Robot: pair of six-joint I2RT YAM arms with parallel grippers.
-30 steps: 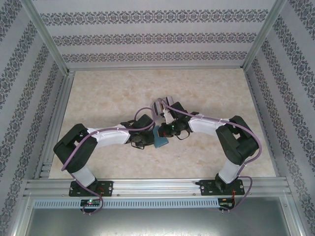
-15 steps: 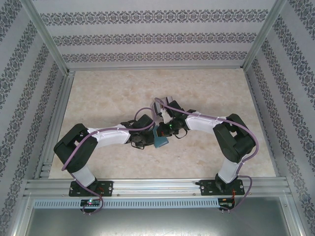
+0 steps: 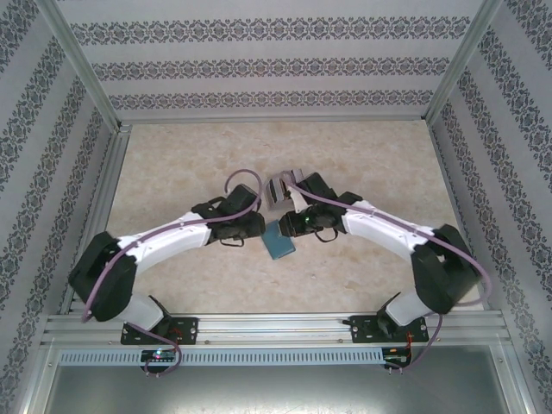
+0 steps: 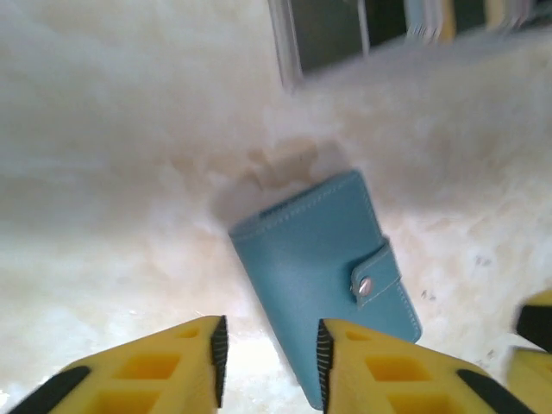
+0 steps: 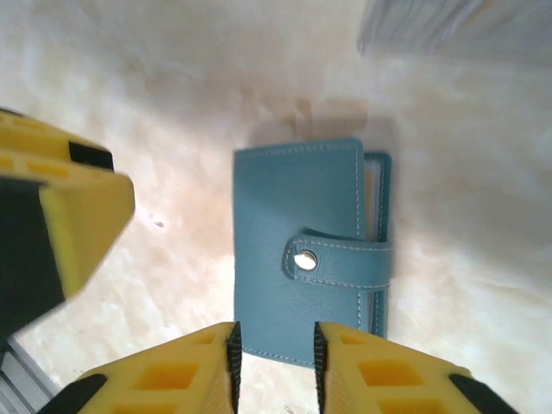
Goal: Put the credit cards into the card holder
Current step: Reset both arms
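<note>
Right wrist view: my right hand (image 5: 276, 345), parted and empty, hovers by the snapped-shut card holder (image 5: 302, 250) flat on the bench (image 5: 172, 103); best, I judge, to leave the strap (image 5: 341, 263) closed and draw back along with my left hand (image 4: 272, 341), also parted.

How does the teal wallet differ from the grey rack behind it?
The teal wallet is blue-green; the grey rack is pale. The wallet lies flat, snapped shut; the rack shows slots. The wallet lies nearer the front edge of the table than the rack. Both rest on that table.
</note>
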